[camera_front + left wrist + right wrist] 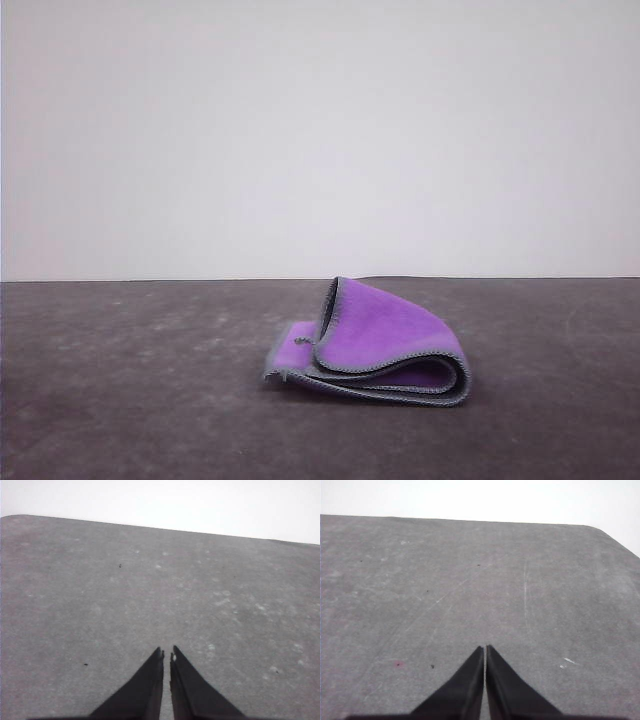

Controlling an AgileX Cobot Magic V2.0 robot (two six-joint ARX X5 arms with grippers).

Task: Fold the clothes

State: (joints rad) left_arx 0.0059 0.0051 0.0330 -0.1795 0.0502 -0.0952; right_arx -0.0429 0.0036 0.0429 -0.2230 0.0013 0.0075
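Fingers first, since they sit nearest your lenses: on the left gripper (pixel 167 655) the two dark tips stand almost together, a thin slit between them, and nothing is caught there. On the right gripper (pixel 485 649) the tips meet along a hairline seam, likewise with nothing in them. Under both you see bare grey table (pixel 100 595), scuffed and speckled, with no fabric near either pair of tips.

Look further out through the front camera and you find the cloth (pixel 385 345) lying on the dark tabletop, a little right of centre and toward the near side. It is already doubled over loosely: purple faces show on top, the grey stitched edging runs in stacked curves along the near edge, and the rounded bend sits on the right. The upper layer arches up instead of lying flat, and a small corner pokes out on the left. Beyond it the table runs back to a plain pale wall (pixel 320 130).

You appear to be at or near the end of the folding, both arms drawn clear of the cloth. Whether this counts as finished is a judgement call; the bundle looks puffy and uneven. If you want it tidier, your next move calls for opening one pair of fingers, bringing it to the raised upper layer, and pressing or drawing it flat so the edges line up.
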